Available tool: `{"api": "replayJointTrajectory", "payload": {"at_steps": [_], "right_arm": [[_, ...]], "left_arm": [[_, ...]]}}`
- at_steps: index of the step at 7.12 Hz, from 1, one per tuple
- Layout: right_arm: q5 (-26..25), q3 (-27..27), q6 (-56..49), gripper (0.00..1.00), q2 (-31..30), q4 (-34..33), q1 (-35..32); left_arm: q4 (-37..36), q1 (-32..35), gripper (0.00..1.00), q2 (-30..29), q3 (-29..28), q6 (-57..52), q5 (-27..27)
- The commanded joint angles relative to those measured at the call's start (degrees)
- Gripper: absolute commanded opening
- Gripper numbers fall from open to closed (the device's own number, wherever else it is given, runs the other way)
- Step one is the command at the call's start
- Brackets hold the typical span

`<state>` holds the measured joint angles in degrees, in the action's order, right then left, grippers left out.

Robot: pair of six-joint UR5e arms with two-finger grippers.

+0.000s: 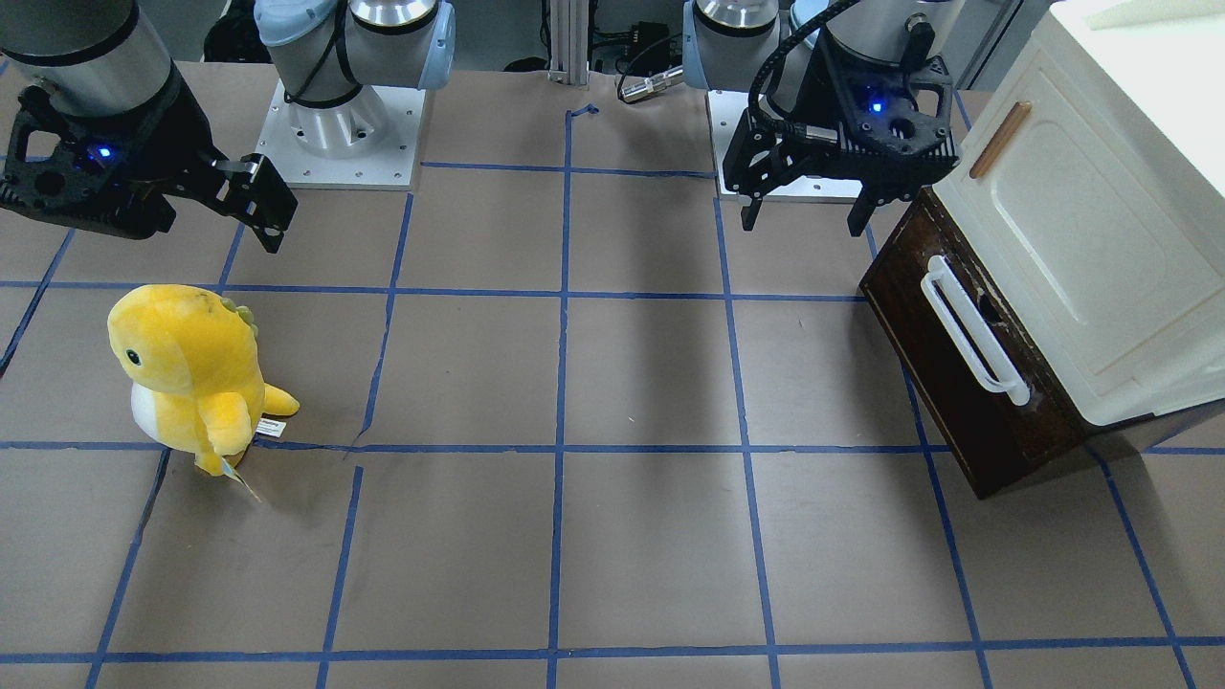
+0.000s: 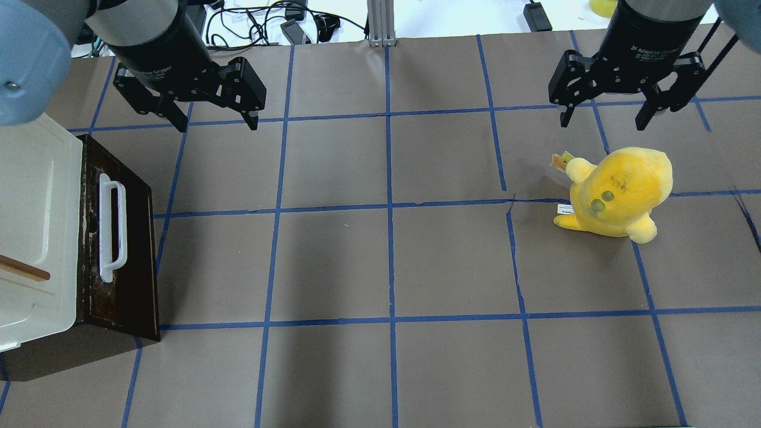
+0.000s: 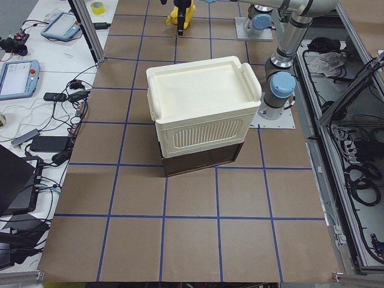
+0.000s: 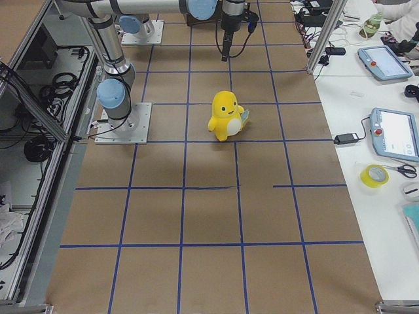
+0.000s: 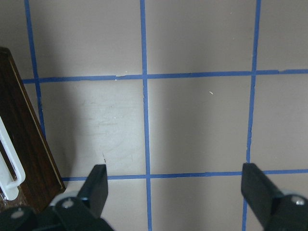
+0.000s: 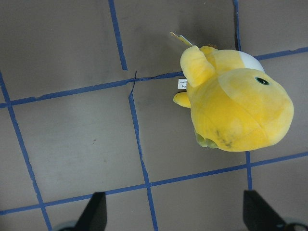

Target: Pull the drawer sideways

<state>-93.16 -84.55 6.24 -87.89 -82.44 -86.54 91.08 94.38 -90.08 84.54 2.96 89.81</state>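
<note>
The drawer (image 2: 134,249) has a dark brown front with a long white bar handle (image 2: 112,229); it sits under a cream cabinet (image 2: 35,226) at the table's left end. It also shows in the front-facing view (image 1: 943,383) and at the left wrist view's left edge (image 5: 24,144). No pale inner box shows. My left gripper (image 2: 217,122) hangs open and empty above the table, just beyond the drawer's far corner; it also shows in the front-facing view (image 1: 804,220). My right gripper (image 2: 601,122) is open and empty above the right side.
A yellow plush dinosaur (image 2: 618,193) stands on the right half, just near of my right gripper; it also shows in the right wrist view (image 6: 236,106). The cream cabinet door has a small wooden handle (image 1: 1000,139). Blue tape lines grid the brown table (image 2: 386,261).
</note>
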Motion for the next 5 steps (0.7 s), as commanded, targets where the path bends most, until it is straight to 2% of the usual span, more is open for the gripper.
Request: {"api": "replayJointTrajectory", "payload": {"at_steps": [1,5], "right_arm": [[0.00,0.00,0.00,1.00,0.00,0.00,0.06],[0.00,0.00,0.00,1.00,0.00,0.00,-0.03]], "left_arm": [[-0.29,-0.08,1.00,0.08,0.10,0.37,-0.34],[-0.46,2.10,1.00,-3.51,0.88,3.44,0.36]]}}
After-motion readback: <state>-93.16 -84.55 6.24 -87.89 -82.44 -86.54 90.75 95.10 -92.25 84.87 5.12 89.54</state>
